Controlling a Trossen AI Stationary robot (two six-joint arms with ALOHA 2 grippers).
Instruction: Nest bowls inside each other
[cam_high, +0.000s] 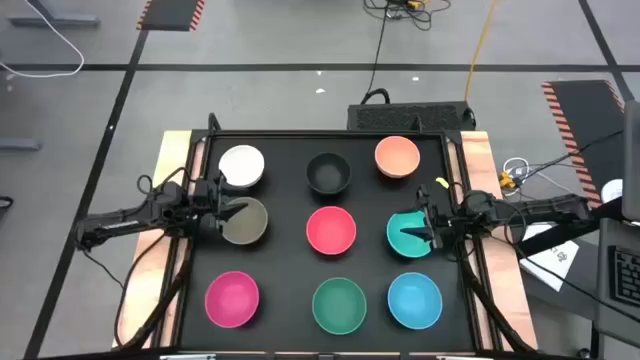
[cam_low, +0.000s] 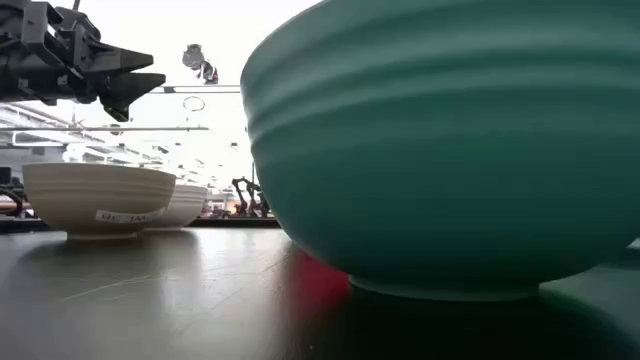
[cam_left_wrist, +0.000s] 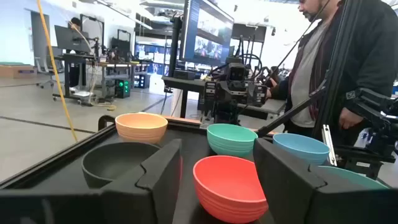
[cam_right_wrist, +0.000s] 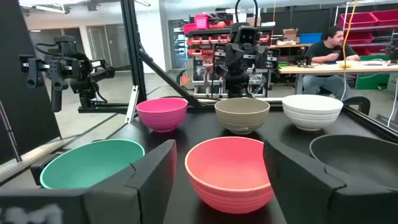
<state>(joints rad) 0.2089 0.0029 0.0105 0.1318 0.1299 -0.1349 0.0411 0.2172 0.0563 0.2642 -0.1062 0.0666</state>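
Observation:
Nine bowls stand upright on their bases in three rows on the black table. The far row is white (cam_high: 241, 165), black (cam_high: 328, 173) and peach (cam_high: 397, 157). The middle row is olive-tan (cam_high: 250, 225), red (cam_high: 331, 229) and teal (cam_high: 403, 236). The near row is magenta (cam_high: 232, 298), green (cam_high: 339, 304) and blue (cam_high: 414, 300). My left gripper (cam_high: 224, 212) hangs open over the olive-tan bowl's left rim, clear above that bowl (cam_low: 100, 198) in the low view. My right gripper (cam_high: 430, 231) hangs open over the teal bowl's right part. Both point level at the red bowl (cam_left_wrist: 230, 186) (cam_right_wrist: 229, 171).
Wooden strips and black rails (cam_high: 468, 190) edge the table left and right. A person (cam_left_wrist: 336, 62) stands beyond the table's right side, and another (cam_right_wrist: 329, 46) sits at a desk far off. The green bowl (cam_low: 440, 150) fills most of the low view.

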